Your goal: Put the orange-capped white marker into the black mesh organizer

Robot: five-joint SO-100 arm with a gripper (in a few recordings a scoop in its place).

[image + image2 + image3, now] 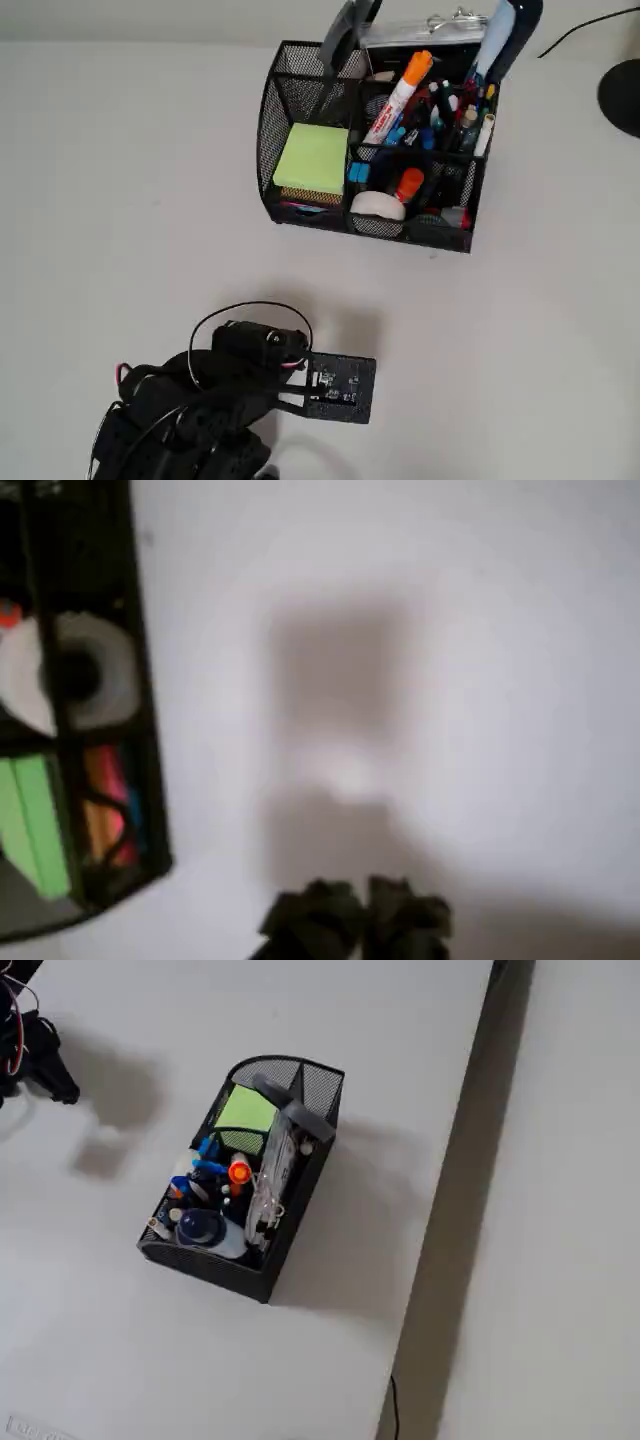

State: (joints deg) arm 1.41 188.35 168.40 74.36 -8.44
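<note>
Marker: your orange-capped white marker [400, 95] stood tilted inside the black mesh organizer [300, 75].
Tool: your tool [357, 920] hung at the organizer's 7 o'clock overhead, pressed together, empty.

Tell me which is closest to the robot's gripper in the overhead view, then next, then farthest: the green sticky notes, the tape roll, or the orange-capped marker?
Measured from the gripper at the bottom of the overhead view:
1. Tape roll, in the organizer's front row, nearest.
2. Green sticky notes, in the left compartment, a little farther.
3. Orange-capped marker, leaning in the back compartment, farthest.
</note>
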